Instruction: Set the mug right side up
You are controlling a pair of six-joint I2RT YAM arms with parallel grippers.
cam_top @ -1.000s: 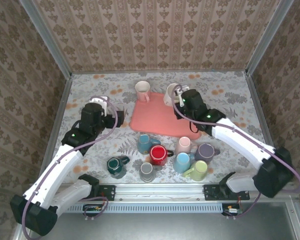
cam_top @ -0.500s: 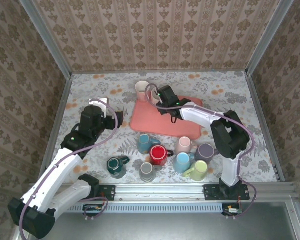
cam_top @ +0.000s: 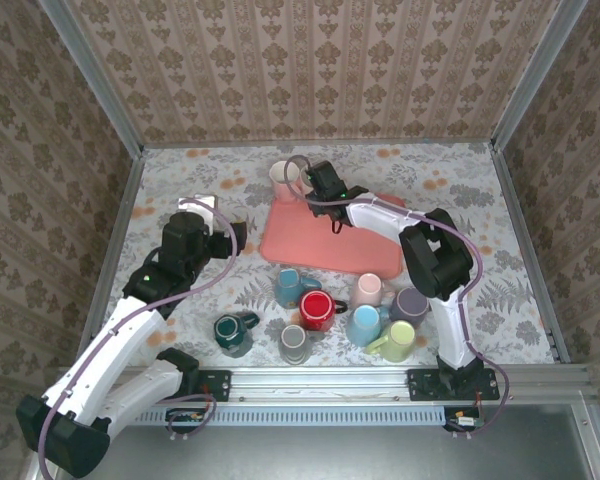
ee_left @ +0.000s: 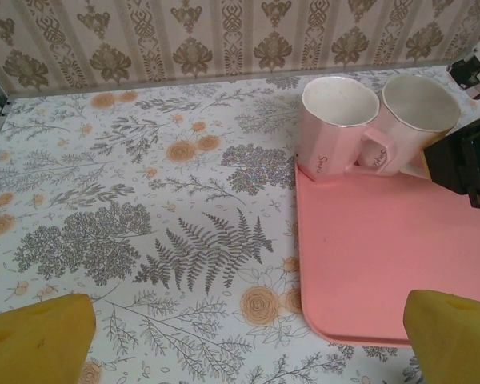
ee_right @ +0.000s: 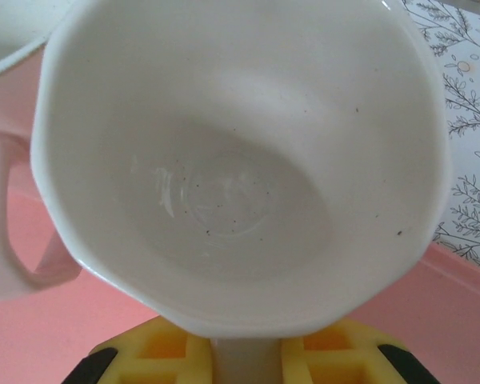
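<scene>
Right tool [ee_right: 242, 358] pinches the pale pink ceramic mug [ee_right: 232, 160] by its handle, mouth up, at the flat pink tray [ee_left: 368, 256]. Recommended: seat it level, clear of the neighbouring pink mug [ee_left: 336, 120], before releasing. Left tool [cam_top: 235, 238] is spread, idle.

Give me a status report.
Right hand shut on pale pink ceramic mug, mouth up, at edge of pink tray. Left hand open. Matching pink mug close alongside.
</scene>
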